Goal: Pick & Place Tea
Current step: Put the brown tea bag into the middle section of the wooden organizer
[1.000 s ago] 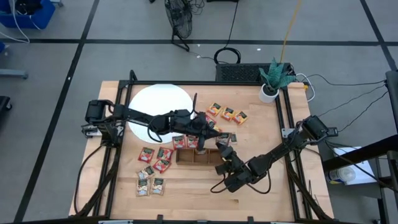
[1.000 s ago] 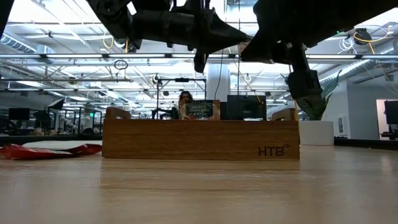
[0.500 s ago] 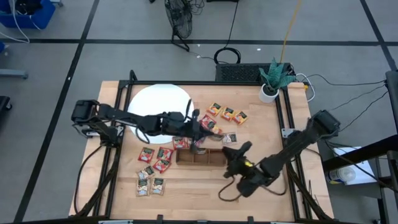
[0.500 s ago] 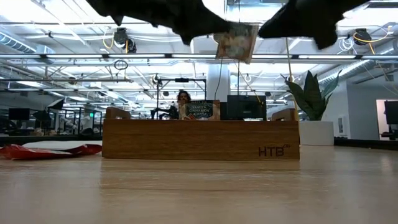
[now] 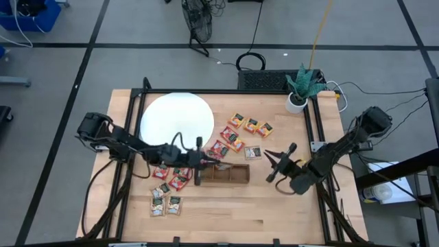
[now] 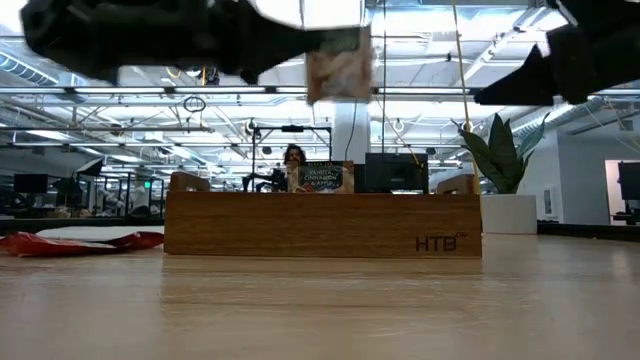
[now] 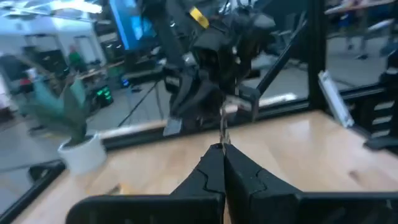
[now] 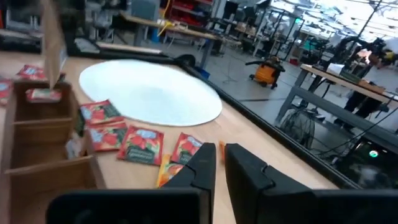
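Many small flat square paper tea sachets are seen on the light wooden table. Three orange-yellow sachets point(image 5: 251, 125) are laid in a row near the far edge, to the right of the white disc. Two red sachets point(image 5: 226, 139) are placed just below them, and a pale sachet point(image 5: 252, 152) is found beside these. A group of red sachets point(image 5: 173, 171) is spread left of the brown wooden tray, and pale green-white sachets point(image 5: 167, 204) are laid nearer the front edge. One sachet point(image 6: 338, 68) is held in the air above the tray, hanging upright. Another sachet point(image 6: 320, 177) is seen standing upright in the tray.
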You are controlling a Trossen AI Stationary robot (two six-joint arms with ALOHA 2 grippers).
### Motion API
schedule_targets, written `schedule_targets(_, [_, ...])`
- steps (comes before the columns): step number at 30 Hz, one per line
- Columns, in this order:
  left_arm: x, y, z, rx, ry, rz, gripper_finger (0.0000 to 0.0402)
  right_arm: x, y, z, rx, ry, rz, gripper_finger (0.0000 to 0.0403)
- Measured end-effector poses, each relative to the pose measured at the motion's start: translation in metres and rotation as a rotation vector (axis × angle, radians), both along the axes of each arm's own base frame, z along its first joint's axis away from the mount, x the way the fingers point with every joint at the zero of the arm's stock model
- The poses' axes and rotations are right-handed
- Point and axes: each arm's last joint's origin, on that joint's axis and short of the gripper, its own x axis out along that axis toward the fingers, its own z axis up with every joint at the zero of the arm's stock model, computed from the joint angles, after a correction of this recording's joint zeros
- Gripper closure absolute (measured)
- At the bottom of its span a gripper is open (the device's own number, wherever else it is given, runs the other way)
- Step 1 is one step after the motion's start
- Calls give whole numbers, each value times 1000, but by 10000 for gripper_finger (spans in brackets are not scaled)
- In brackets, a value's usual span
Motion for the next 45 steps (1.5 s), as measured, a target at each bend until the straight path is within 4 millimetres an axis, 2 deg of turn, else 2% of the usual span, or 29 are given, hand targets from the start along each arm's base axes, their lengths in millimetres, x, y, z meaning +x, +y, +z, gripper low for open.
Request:
schedule_targets(2, [-7, -6, -9, 25, 39, 39, 401, -2, -4, -2, -4, -25, 1, 380])
schedule_targets(6, [-16, -18, -13, 39, 50, 84, 401, -4, -8, -1, 0, -52, 65, 382])
schedule_targets(12, [-19, -32, -19, 64, 64, 111, 401, -4, -8, -1, -13, -46, 75, 385])
schedule_targets(21, [-8, -29, -45, 42, -8, 150, 401, -4, -8, -1, -14, -46, 74, 385])
schedule_targets(25, [-5, -27, -58, 40, 16, 159, 401, -4, -8, -1, -14, -46, 75, 385])
schedule_targets(38, [4, -30, -78, 38, 68, 160, 401, -5, -8, -2, -17, -41, 76, 385])
schedule_targets(45, [4, -30, -79, 34, 74, 168, 401, -5, -8, -2, -18, -40, 76, 385])
